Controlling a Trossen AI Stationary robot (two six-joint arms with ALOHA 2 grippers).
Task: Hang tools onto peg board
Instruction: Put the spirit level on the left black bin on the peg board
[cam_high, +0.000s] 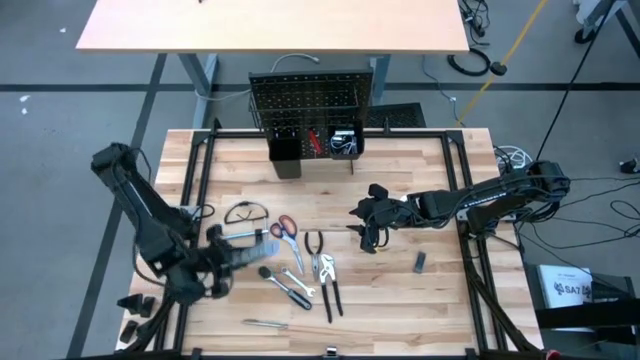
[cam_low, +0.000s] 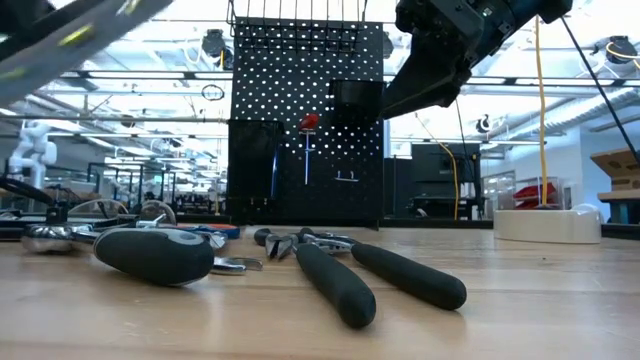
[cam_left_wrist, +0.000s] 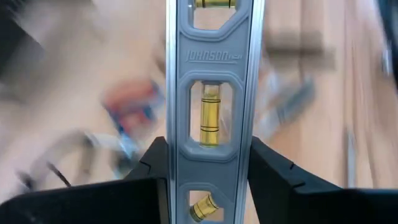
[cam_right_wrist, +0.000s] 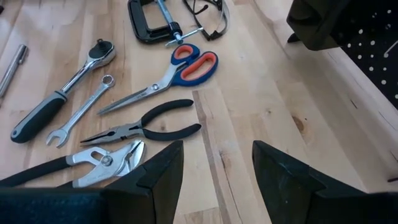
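My left gripper (cam_high: 222, 256) is at the table's near left, shut on the blue-grey level (cam_high: 248, 248), which shows large in the left wrist view (cam_left_wrist: 210, 93). My right gripper (cam_high: 368, 228) hangs open and empty above the table's middle, and its fingers show in the right wrist view (cam_right_wrist: 214, 180). The black peg board (cam_high: 310, 98) stands upright at the far edge, with a red-handled tool (cam_low: 308, 125) on it. Scissors (cam_right_wrist: 180, 68), long-nose pliers (cam_right_wrist: 149, 127), a ratchet wrench (cam_right_wrist: 56, 93), a C-clamp (cam_right_wrist: 152, 22) and safety glasses (cam_right_wrist: 208, 15) lie flat on the table. My left gripper pinches the level between its two fingers, one on each long edge (cam_left_wrist: 171, 163), near the end closest to the wrist. The level sticks out forward along the fingers, toward the table's right. It is held clear of the table, above the tools.
Black bins (cam_high: 285, 150) hang on the peg board's front. A small dark piece (cam_high: 420, 262) lies on the table's right part. A thin metal tool (cam_high: 265, 323) lies near the front edge. A black frame rail (cam_high: 465, 190) runs along each side of the table.
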